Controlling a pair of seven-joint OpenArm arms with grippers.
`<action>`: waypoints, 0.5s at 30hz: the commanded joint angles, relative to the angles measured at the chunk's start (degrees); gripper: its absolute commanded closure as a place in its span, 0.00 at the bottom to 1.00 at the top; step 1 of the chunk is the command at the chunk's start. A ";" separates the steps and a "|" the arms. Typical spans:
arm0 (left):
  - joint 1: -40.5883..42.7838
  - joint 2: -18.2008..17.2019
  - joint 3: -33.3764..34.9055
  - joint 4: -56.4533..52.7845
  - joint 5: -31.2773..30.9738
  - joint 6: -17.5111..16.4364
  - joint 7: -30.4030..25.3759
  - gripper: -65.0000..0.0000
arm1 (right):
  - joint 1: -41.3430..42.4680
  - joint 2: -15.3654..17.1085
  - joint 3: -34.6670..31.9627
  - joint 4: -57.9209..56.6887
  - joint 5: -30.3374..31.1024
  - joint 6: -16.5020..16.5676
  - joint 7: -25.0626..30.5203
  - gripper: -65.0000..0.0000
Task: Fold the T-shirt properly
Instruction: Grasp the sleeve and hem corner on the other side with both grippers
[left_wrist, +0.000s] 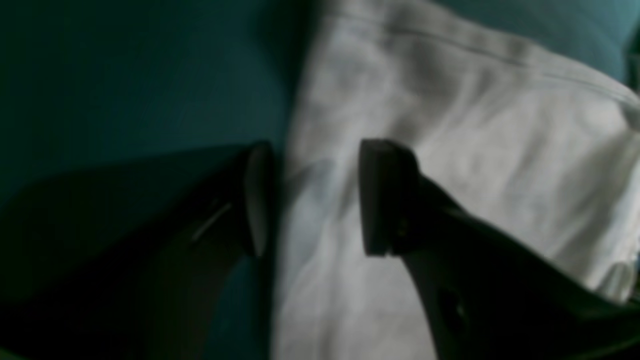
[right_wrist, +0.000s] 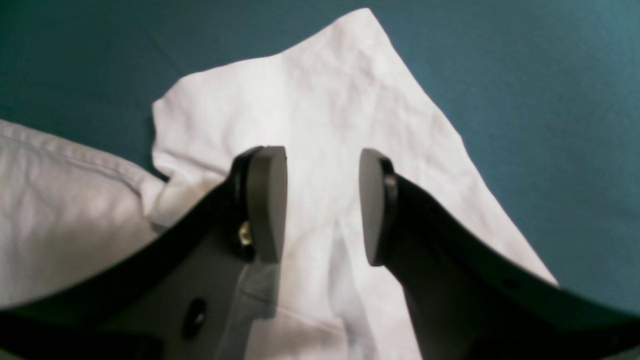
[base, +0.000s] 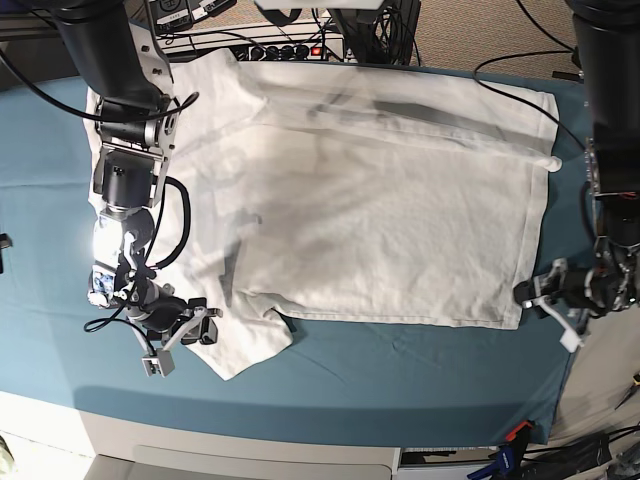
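The large plain white, slightly wrinkled cotton T-shirt (base: 370, 200) lies spread flat across the teal cloth-covered table (base: 400, 370), its hemmed bottom edge toward the left arm's side and one short sleeve (right_wrist: 320, 100) fanned out toward the table's front edge. The right gripper (right_wrist: 322, 205) hovers over that sleeve with its jaws parted and empty, while the left gripper (left_wrist: 315, 197) straddles the shirt's corner edge, also spread apart with nothing between the pads. Black cables (base: 300, 45) and equipment crowd the table's far edge beyond the shirt.
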 joint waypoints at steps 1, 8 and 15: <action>-2.01 -0.02 -0.13 0.63 -1.03 -0.66 -0.37 0.58 | 2.16 0.26 0.11 0.85 0.52 0.31 1.40 0.63; -2.03 2.01 -0.13 0.96 -1.03 -0.61 -1.14 0.76 | 1.42 0.42 0.11 0.85 -0.11 0.31 0.83 0.63; -2.16 1.53 -0.13 1.42 -1.03 -0.63 -1.99 1.00 | -1.20 1.66 0.15 0.85 -2.03 -3.19 1.60 0.63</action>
